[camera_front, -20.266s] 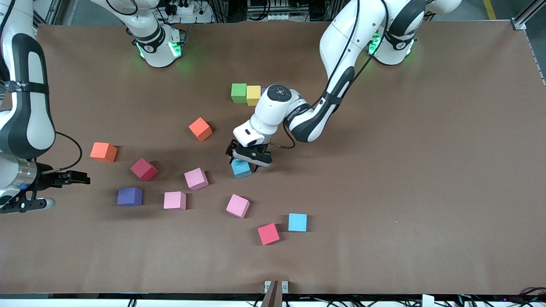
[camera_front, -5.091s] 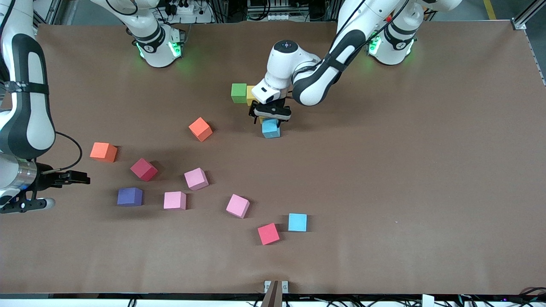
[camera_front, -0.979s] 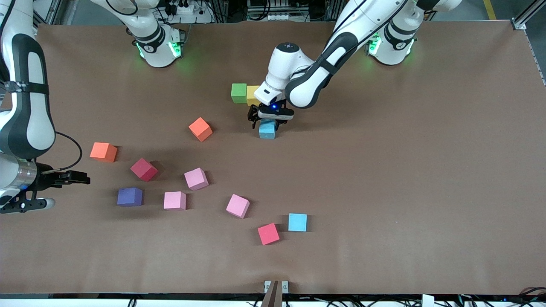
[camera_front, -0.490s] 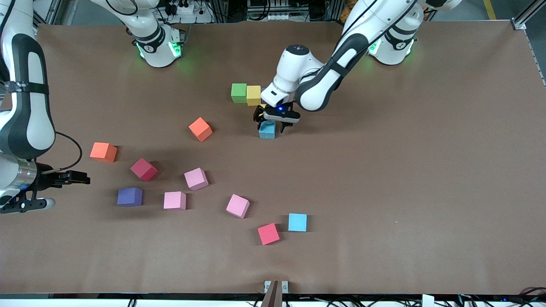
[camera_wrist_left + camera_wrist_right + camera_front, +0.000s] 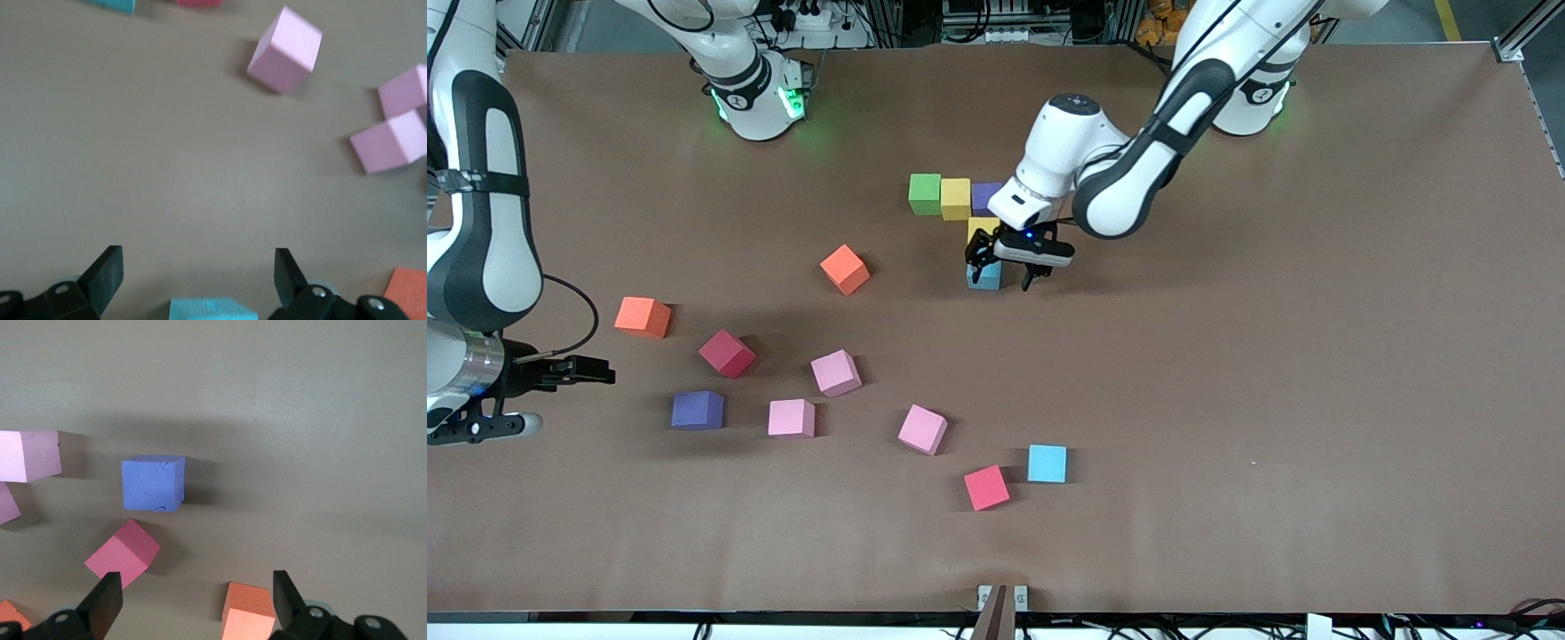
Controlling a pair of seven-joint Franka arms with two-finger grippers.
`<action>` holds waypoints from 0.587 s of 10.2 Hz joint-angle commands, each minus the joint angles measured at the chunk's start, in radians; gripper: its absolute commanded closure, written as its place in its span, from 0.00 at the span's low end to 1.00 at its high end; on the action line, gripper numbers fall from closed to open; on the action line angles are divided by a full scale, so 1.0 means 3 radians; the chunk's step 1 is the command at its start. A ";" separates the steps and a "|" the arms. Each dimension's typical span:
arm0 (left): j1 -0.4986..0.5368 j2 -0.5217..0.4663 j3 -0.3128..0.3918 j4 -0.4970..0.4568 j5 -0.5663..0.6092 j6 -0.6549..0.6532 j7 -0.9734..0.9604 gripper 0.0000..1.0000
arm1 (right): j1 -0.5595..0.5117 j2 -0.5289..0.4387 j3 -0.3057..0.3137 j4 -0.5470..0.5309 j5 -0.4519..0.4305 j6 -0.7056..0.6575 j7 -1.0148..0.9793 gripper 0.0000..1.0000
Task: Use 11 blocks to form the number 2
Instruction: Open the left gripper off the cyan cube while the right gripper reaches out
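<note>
Front view: the left gripper [image 5: 1007, 268] was held wide open over the light blue block [image 5: 983, 276], which was set squarely just nearer than the yellow block [image 5: 982, 228]. The right gripper [image 5: 591, 372] was kept open, waiting.

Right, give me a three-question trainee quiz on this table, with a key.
1. True or false: the left end effector is shut on the light blue block.
2. How many pink blocks lie loose on the table?
3. Which block touches the light blue block under the left end effector? A green, B yellow, C red.

Key: 1 false, it is open above the block. 2 three. 3 B, the yellow block.
</note>
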 commanded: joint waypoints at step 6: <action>0.0017 0.0870 0.0010 0.1505 0.0030 0.0037 0.0934 0.00 | 0.0715 0.0066 0.0034 -0.0119 0.0147 0.0137 0.0101 0.00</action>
